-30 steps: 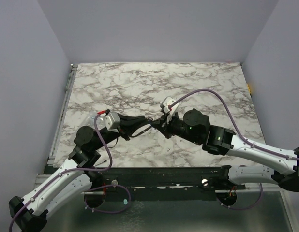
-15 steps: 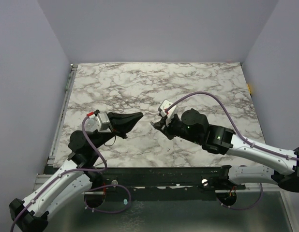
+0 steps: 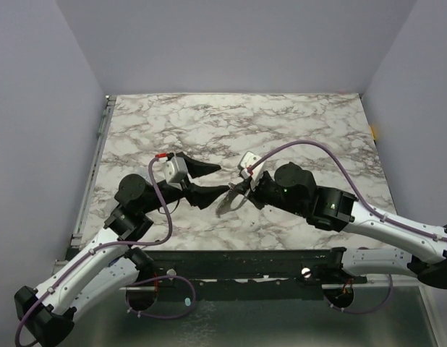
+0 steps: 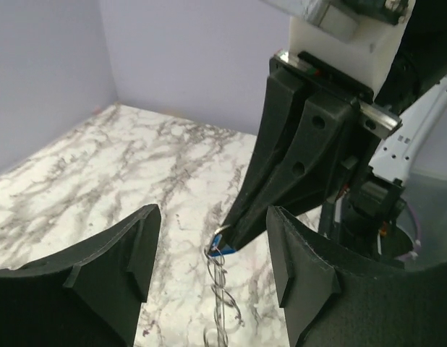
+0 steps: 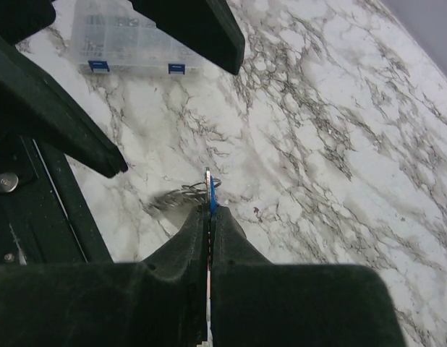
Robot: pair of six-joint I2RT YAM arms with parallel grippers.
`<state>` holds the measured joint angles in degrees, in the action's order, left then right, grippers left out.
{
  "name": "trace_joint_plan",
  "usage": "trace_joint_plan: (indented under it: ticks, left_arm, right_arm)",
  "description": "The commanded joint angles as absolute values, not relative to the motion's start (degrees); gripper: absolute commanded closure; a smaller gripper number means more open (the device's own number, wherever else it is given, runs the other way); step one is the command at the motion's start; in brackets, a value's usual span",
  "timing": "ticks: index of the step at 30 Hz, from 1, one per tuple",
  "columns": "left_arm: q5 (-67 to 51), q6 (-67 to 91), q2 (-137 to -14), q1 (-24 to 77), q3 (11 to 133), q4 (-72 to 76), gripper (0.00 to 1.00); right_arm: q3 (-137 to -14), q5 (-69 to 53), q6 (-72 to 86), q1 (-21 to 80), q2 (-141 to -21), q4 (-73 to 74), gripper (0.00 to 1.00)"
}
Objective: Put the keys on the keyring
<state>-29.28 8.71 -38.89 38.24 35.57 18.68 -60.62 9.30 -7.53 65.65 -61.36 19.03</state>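
My right gripper (image 3: 233, 190) is shut on the tiny blue-headed key (image 5: 210, 194), which is pinched edge-on at the fingertips (image 5: 198, 217). The thin grey keyring (image 4: 222, 293) hangs from that key well above the marble and is blurred. I cannot make out separate silver keys in the blur. My left gripper (image 3: 220, 181) is open. Its two fingers (image 4: 118, 264) stand either side of the right gripper's tip and the blue key (image 4: 220, 242), touching neither. In the top view the keyring (image 3: 227, 204) shows below the two gripper tips.
A clear plastic compartment box (image 5: 129, 36) with blue latches lies on the marble table (image 3: 296, 123) beyond the left gripper's fingers. The table's near edge has a black rail (image 3: 245, 260). Grey walls close in the left, back and right sides.
The left gripper was shut and touching the right gripper, pulled back to the left, then returned and opened around the right gripper's tip. The ring now dangles blurred from the right gripper.
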Motion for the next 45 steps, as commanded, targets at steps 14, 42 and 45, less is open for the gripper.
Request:
trace_joint_plan:
  ticks: [14, 42, 45]
  left_arm:
    - [-39.9, 8.64, -46.4, 38.05, 40.19, 13.36, 0.35]
    - [-38.65, 10.24, -51.11, 38.49, 39.34, 21.24, 0.55]
    - [-38.98, 8.35, -49.95, 38.49, 38.54, 19.8, 0.49]
  right_arm:
    - [-67.14, 9.75, -9.49, 65.57, -60.8, 23.15, 0.99]
    - [-71.45, 7.37, -7.85, 65.57, -61.06, 24.87, 0.99]
    - [-71.53, 8.16, -8.28, 65.57, -60.6, 25.23, 0.99]
